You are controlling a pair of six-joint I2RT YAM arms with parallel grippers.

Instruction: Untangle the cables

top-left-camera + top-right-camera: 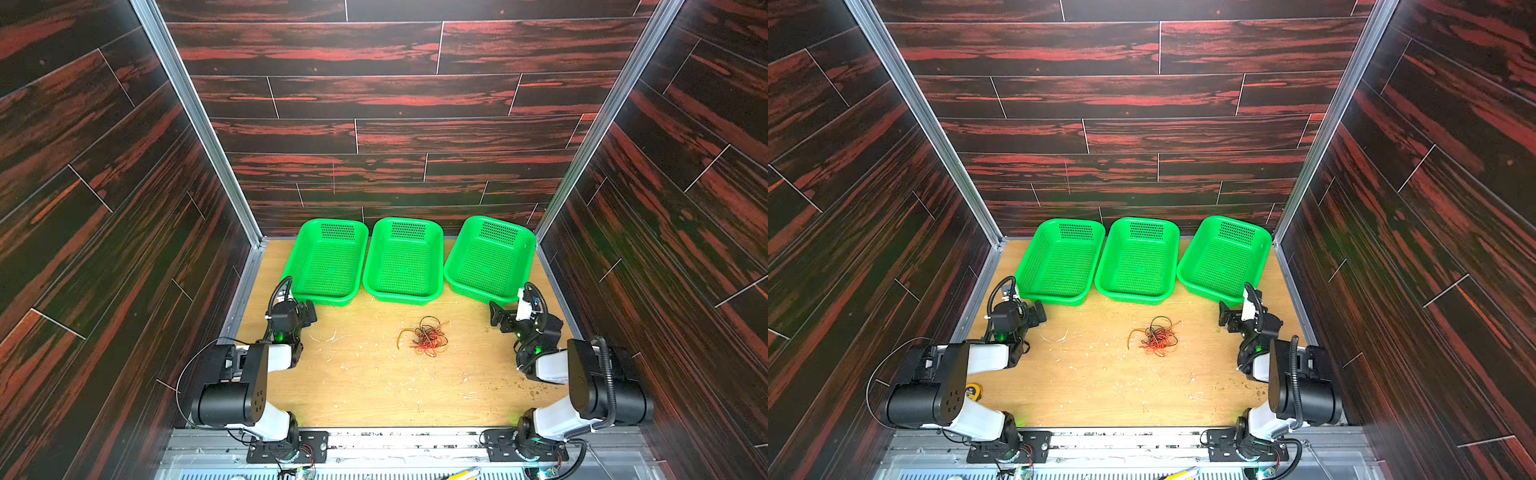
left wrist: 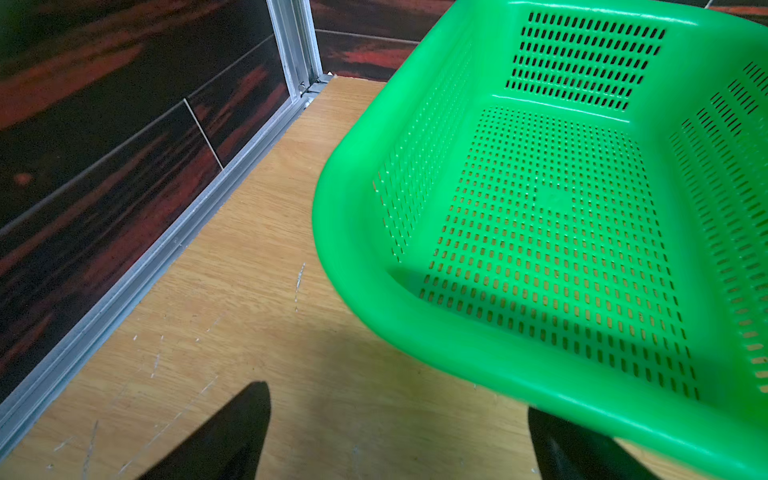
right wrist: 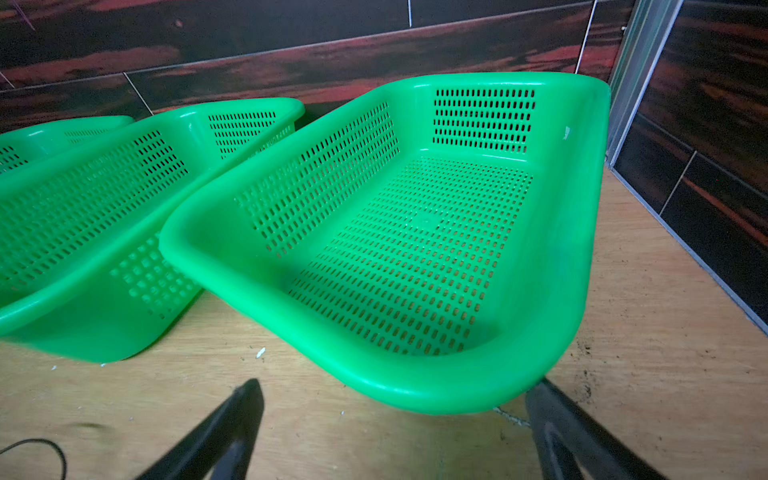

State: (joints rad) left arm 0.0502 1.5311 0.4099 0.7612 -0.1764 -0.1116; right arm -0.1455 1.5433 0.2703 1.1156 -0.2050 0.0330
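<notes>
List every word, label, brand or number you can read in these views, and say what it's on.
No text can be read in any view.
Small yellow object, perhaps a tape measure, by the left arm's base: any print is too small to read.
Right green basket: a pale fleck on its rim, too small to tell whether it is a label.
Cables: no markings visible.

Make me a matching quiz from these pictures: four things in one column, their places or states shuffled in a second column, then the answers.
Column one
1. cables
2. left tool
3. right tool
4. middle basket

Column two
A. empty, between two other baskets
B. open, by the right basket
C. tangled heap on the table
D. open, by the left basket

Pairs: 1-C, 2-D, 3-B, 4-A
</notes>
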